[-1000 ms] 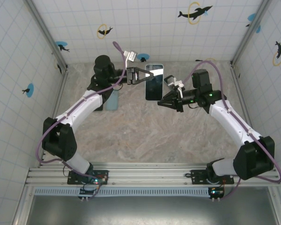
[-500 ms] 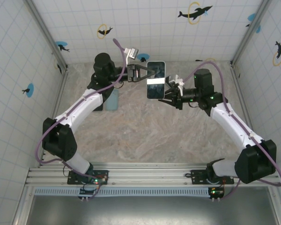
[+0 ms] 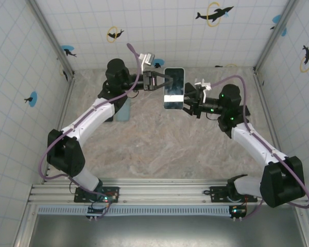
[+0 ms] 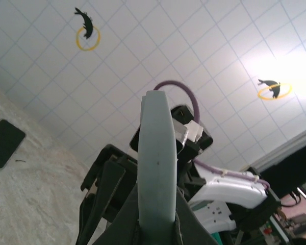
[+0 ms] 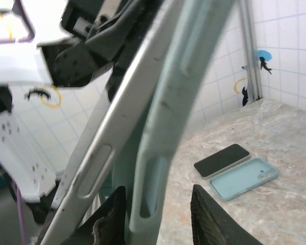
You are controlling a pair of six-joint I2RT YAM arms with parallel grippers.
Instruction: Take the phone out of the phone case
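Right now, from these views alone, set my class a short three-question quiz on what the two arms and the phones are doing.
1. True or false: the left tool is shut on the phone case.
2. What lies on the table near the left arm? A) a spare phone and an empty case; B) scissors; C) a cup.
3. Fill in: the right tool has its fingers either side of the held case's ____.
Key: 1 true; 2 A; 3 edge.
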